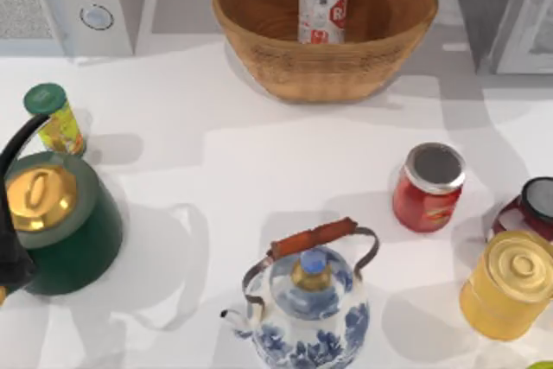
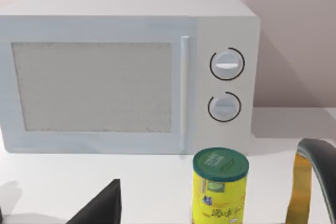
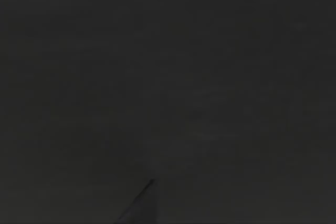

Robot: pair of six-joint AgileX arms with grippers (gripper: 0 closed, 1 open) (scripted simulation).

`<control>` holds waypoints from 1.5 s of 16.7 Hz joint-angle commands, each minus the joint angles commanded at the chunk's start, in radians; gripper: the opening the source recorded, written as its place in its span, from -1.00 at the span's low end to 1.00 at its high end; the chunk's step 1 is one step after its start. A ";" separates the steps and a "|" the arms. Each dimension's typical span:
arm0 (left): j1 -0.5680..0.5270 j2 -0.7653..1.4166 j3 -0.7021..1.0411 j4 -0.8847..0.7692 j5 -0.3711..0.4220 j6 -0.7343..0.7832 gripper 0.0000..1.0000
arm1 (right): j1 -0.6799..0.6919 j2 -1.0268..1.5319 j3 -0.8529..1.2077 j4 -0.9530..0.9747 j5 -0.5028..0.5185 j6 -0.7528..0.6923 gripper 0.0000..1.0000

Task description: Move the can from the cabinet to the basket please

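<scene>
- Can (image 1: 322, 4) position: it stands upright inside the basket (image 1: 259, 36), toward the rear wall, with its dull metal top and red lettering facing the overhead camera.
- Basket position: it sits at the far middle of the bench (image 1: 259, 162), between the white appliance with two knobs (image 1: 91, 2) at the far left and the cabinet (image 1: 510, 10) at the far right.
- Cabinet status: I see a grey body and a pale panel door at the far right corner; nothing shows resting in it from this angle.
- Task progress: I judge the transfer done, since the can rests in the basket and no tool touches it. What remains, at most, is parking the arms.
- Left tool: a dark wedge and a curved dark part at the bottom of the left wrist view may belong to it, but I cannot tell how far it is open or whether it holds anything. That camera faces the appliance and the small yellow container with green cap (image 2: 219, 184).
- Right tool: the right wrist view is dark, so I cannot tell its state.
- Bystanders: the red jar (image 1: 428, 186) and blue-and-white teapot (image 1: 307, 304) stand well apart from the basket.
</scene>
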 joint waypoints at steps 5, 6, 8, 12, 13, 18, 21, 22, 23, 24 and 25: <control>0.000 0.000 0.000 0.000 0.000 0.000 1.00 | -0.051 0.088 0.062 0.028 -0.050 0.001 1.00; 0.000 0.000 0.000 0.000 0.000 0.000 1.00 | -0.053 0.090 0.064 0.029 -0.052 0.001 1.00; 0.000 0.000 0.000 0.000 0.000 0.000 1.00 | -0.053 0.090 0.064 0.029 -0.052 0.001 1.00; 0.000 0.000 0.000 0.000 0.000 0.000 1.00 | -0.052 0.048 0.023 0.032 -0.052 -0.001 1.00; 0.000 0.000 0.000 0.000 0.000 0.000 1.00 | -0.059 0.026 -0.008 0.038 -0.058 -0.001 1.00; 0.000 0.000 0.000 0.000 0.000 0.000 1.00 | -0.117 -0.198 -0.320 0.100 -0.119 -0.001 1.00; 0.000 0.000 0.000 0.000 0.000 0.000 1.00 | -0.163 -0.402 -0.597 0.158 -0.176 -0.001 1.00; 0.000 0.000 0.000 0.000 0.000 0.000 1.00 | -0.180 -0.476 -0.698 0.180 -0.198 -0.001 1.00; 0.000 0.000 0.000 0.000 0.000 0.000 1.00 | -0.197 -0.553 -0.800 0.203 -0.220 -0.001 1.00; 0.000 0.000 0.000 0.000 0.000 0.000 1.00 | -0.215 -0.630 -0.904 0.226 -0.242 -0.002 1.00; 0.000 0.000 0.000 0.000 0.000 0.000 1.00 | -0.233 -0.707 -1.007 0.249 -0.265 -0.002 1.00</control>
